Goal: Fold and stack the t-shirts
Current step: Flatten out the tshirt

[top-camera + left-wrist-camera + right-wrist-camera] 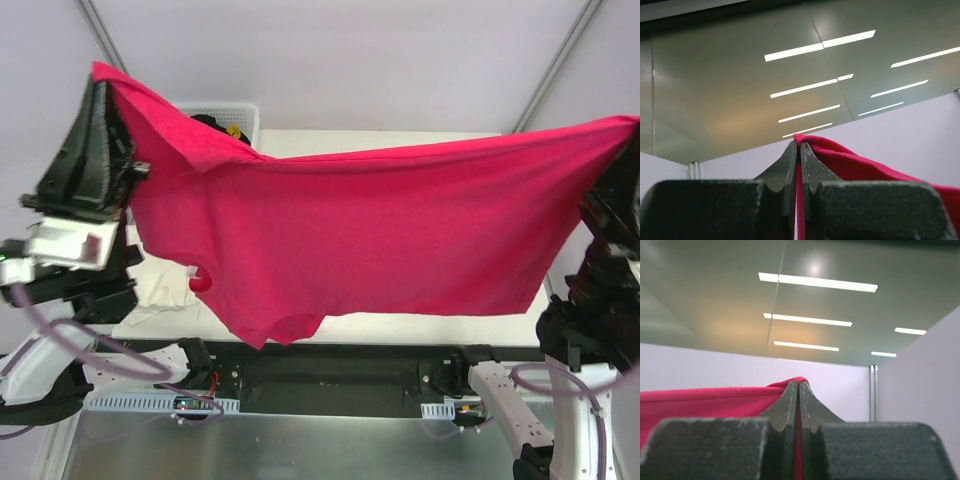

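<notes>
The magenta-red t-shirt [360, 230] hangs spread wide in the air above the table, held up by two corners. My left gripper [101, 85] is raised at the upper left and shut on one corner. In the left wrist view the left gripper [800, 145] pinches red cloth [855, 167] between closed fingers. My right gripper [627, 137] is at the far right edge, shut on the other corner. The right wrist view shows the right gripper [798, 384] clamped on the red cloth [705, 400]. A cream-white t-shirt [165, 290] lies crumpled on the table at the left, partly hidden behind the red one.
A white lattice basket [228, 112] stands at the back left, mostly hidden by the hanging shirt. The white table [400, 140] shows behind the shirt. Both arm bases sit along the near edge at the bottom.
</notes>
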Robot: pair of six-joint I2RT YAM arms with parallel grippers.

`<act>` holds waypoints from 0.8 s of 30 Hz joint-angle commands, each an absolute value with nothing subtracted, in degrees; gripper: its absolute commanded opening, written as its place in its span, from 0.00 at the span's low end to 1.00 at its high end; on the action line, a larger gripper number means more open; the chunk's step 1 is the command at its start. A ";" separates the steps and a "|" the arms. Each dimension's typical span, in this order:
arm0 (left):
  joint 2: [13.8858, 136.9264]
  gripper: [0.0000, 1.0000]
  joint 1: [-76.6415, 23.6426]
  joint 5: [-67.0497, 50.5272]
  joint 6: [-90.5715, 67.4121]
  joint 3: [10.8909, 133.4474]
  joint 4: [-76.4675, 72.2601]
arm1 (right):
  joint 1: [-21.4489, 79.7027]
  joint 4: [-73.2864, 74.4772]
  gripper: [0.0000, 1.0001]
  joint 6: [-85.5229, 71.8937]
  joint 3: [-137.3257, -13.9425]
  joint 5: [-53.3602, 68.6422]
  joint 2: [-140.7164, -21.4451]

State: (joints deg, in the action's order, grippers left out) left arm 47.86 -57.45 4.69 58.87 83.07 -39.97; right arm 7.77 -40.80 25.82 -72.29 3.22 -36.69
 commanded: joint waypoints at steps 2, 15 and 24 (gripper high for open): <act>58.08 0.00 -52.85 11.86 66.37 77.70 -59.47 | 7.91 -42.10 0.01 28.65 -68.21 -4.65 -44.11; 97.82 0.00 -22.86 14.18 36.84 94.21 -48.79 | 7.65 -43.50 0.01 28.92 -83.04 -11.70 -87.62; 91.51 0.00 -22.06 9.67 33.84 99.85 -41.67 | 8.26 -40.08 0.01 26.89 -89.56 -9.58 -83.77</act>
State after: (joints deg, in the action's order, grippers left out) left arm 102.37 -22.41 12.58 36.45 95.39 -37.06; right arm 7.86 -33.21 28.27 -84.09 -10.63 -93.67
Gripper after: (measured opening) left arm 0.007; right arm 0.016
